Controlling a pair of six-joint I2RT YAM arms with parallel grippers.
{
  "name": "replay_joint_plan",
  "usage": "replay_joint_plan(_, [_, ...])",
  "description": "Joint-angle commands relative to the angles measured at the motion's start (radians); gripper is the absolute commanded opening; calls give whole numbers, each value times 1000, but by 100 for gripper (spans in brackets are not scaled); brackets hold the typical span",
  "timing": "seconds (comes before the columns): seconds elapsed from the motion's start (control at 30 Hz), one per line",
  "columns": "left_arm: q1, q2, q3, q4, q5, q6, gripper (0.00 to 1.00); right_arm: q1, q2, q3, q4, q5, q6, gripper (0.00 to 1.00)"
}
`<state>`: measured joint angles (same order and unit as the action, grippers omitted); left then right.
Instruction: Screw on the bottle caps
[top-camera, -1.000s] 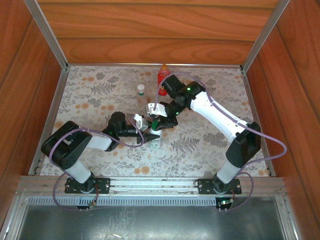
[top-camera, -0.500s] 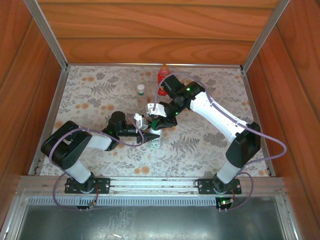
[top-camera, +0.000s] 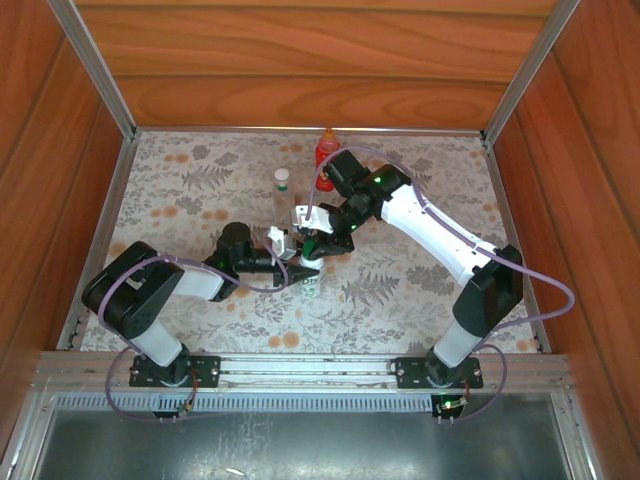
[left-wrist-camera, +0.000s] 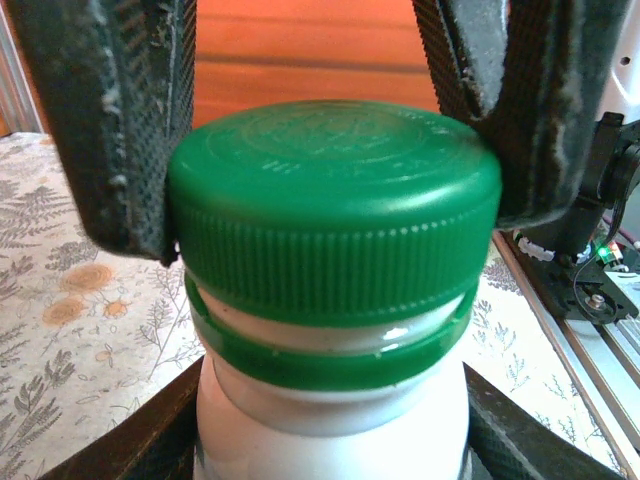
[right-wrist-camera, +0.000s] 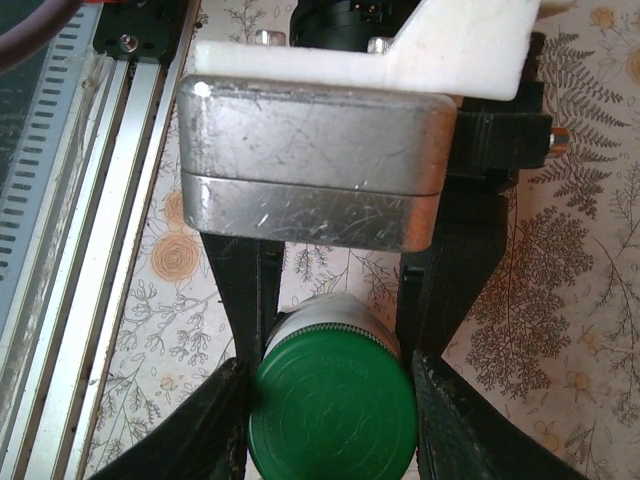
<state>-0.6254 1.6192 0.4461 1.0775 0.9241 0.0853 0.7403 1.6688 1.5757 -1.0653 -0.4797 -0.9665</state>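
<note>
The white bottle (left-wrist-camera: 330, 410) stands mid-table with my left gripper (top-camera: 303, 272) shut around its body; its dark fingers (left-wrist-camera: 130, 440) flank the bottle low in the left wrist view. A green cap (left-wrist-camera: 335, 200) sits on the neck, above the green ring. My right gripper (right-wrist-camera: 333, 415) comes down from above and is shut on that cap (right-wrist-camera: 333, 405), pads (right-wrist-camera: 215, 420) pressing both sides. The red bottle (top-camera: 325, 150) stands at the back, and the short clear bottle (top-camera: 282, 180) is to its front left.
Wooden walls and metal rails (top-camera: 100, 70) enclose the floral table cover (top-camera: 420, 290). The aluminium base rail (top-camera: 300, 370) runs along the near edge. Both arms crowd the table's middle around the white bottle.
The right gripper's jaws have closed in on the cap, and its wrist has stayed in place. The left arm and the bottles have stayed put.
</note>
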Motion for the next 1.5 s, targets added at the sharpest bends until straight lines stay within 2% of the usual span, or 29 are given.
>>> replay_joint_plan(0.0, [8,2,3,-83,5,-19,53,7,0,-41,-2,40,63,39])
replay_joint_plan(0.33, [7,-11,13,-83,-82,-13,53,23,-51,-116,87,114,331,34])
replay_joint_plan(0.57, [4,-8,28,-83,-158,-12,53,79,-89,-179,152,312,638,32])
replay_joint_plan(0.9, [-3,8,52,-83,-178,-18,53,152,-147,-292,274,577,1051,26])
replay_joint_plan(1.1, [-8,14,61,-83,-174,-20,53,173,-147,-282,215,685,1282,25])
replay_joint_plan(1.27, [-8,13,60,-82,-177,-17,53,194,-93,-202,94,751,1374,26])
replay_joint_plan(1.47, [-8,14,55,-82,-176,-11,53,195,-98,-173,101,715,1330,30])
